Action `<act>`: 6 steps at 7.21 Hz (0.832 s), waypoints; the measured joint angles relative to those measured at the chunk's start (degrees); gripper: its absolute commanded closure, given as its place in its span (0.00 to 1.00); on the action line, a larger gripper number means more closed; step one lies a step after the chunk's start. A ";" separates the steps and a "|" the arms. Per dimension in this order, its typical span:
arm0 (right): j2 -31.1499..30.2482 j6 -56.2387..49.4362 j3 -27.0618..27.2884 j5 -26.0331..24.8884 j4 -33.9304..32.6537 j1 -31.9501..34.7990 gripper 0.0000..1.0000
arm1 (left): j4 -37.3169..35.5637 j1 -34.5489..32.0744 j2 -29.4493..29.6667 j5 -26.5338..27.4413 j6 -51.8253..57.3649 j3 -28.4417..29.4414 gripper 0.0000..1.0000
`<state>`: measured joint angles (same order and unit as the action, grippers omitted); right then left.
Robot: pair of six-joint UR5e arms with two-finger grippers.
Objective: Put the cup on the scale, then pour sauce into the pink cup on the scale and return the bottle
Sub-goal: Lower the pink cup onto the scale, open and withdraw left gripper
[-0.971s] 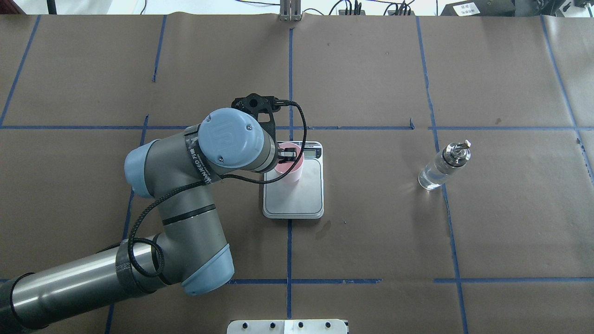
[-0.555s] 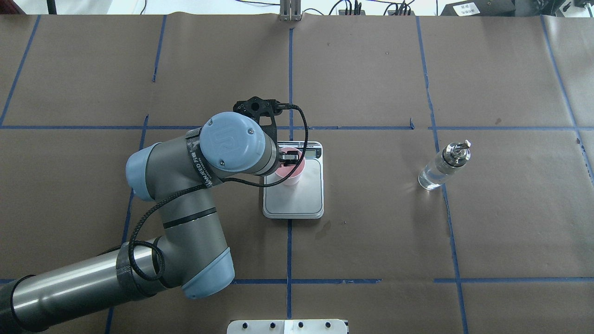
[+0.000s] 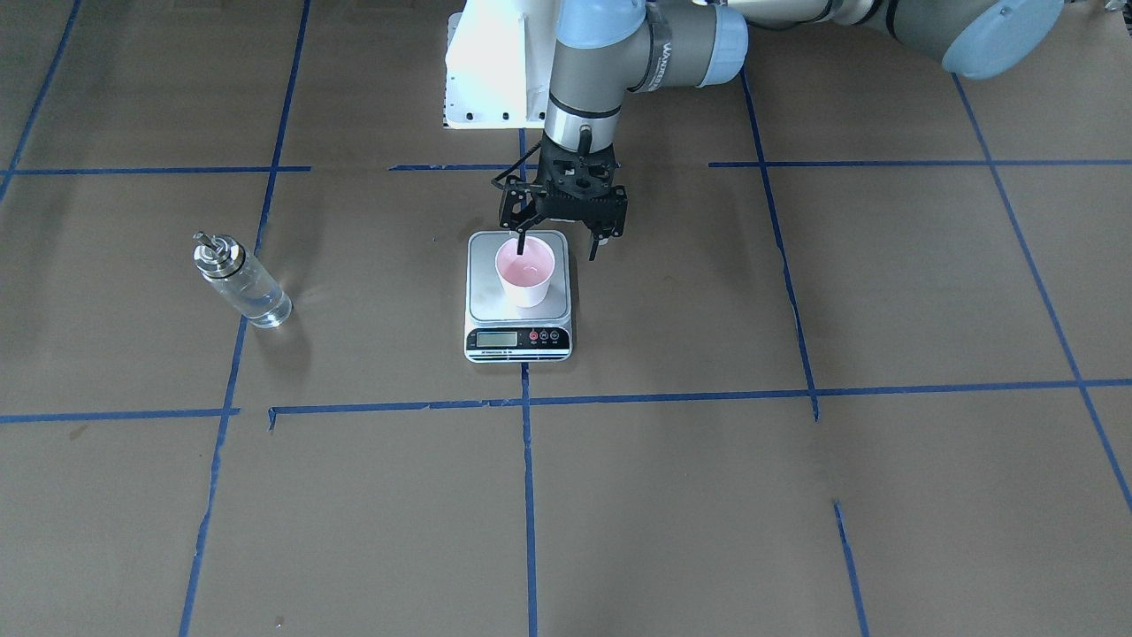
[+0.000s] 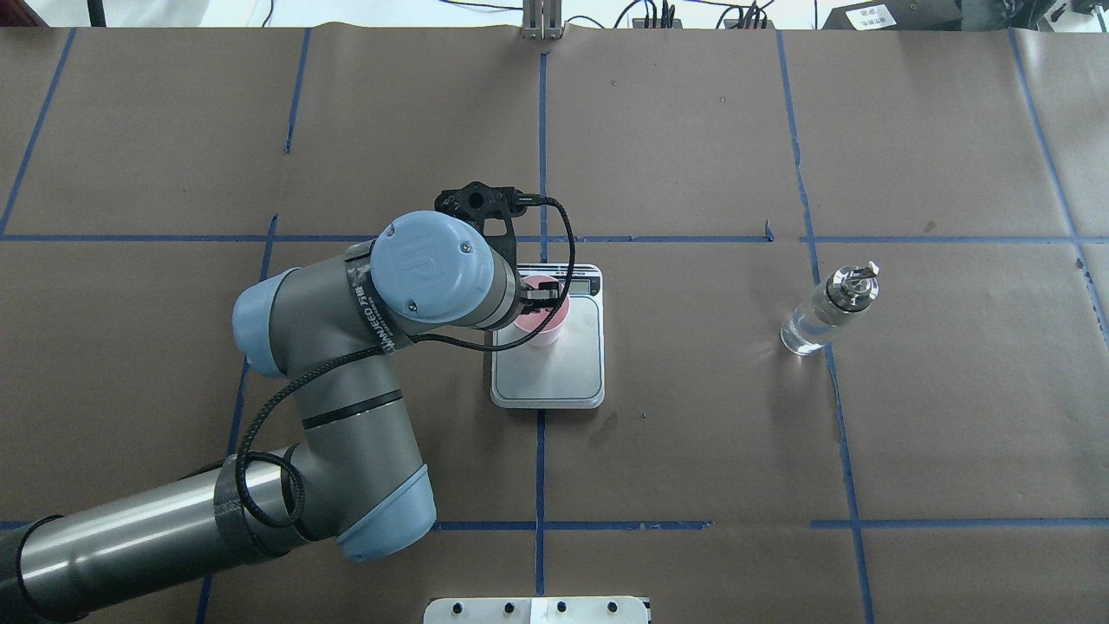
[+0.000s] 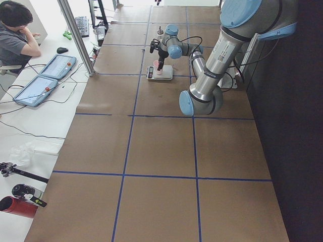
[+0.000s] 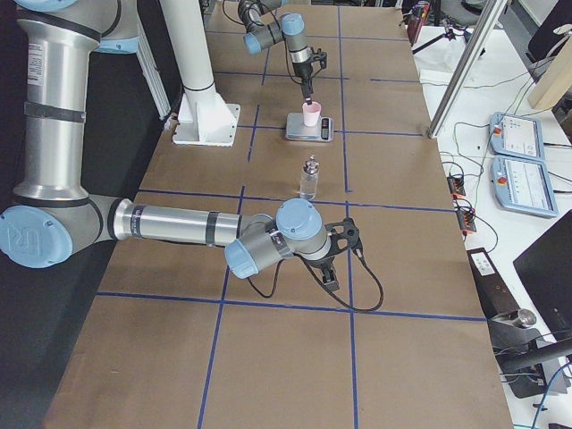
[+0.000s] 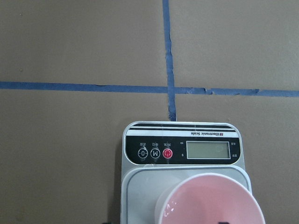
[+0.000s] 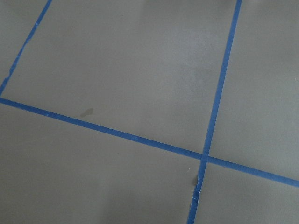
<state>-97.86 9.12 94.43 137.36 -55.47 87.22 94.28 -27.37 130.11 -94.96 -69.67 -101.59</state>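
The pink cup [image 3: 525, 274] stands upright on the steel plate of the scale [image 3: 484, 305], near its back. My left gripper [image 3: 557, 248] hangs over it, open: one finger [image 3: 522, 241] dips inside the cup and the other is outside, apart from the wall. From overhead the wrist hides most of the gripper [image 4: 538, 295] and part of the cup [image 4: 548, 328]. The left wrist view shows the cup's rim [image 7: 210, 200] and the scale's display [image 7: 182, 149]. The bottle [image 4: 823, 314] stands alone to the right. My right gripper [image 6: 332, 273] is over bare table; it is open.
The robot's white base plate [image 4: 537, 609] lies at the near edge. Blue tape lines cross the brown paper. An operator [image 5: 17, 30] sits past the table's far side with tablets [image 5: 45, 75]. The bottle [image 3: 240, 281] is well apart from the scale.
The left gripper let go of the cup, which now rests on the scale's plate. The bottle has not moved.
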 measured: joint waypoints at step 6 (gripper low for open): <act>0.59 28.96 15.27 0.39 -0.51 -9.49 0.00 | -1.65 -30.22 -18.89 -14.37 43.62 -8.94 0.00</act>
<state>-97.27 38.08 109.70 137.76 -55.98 77.73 92.63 -57.58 111.22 -109.32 -26.06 -110.54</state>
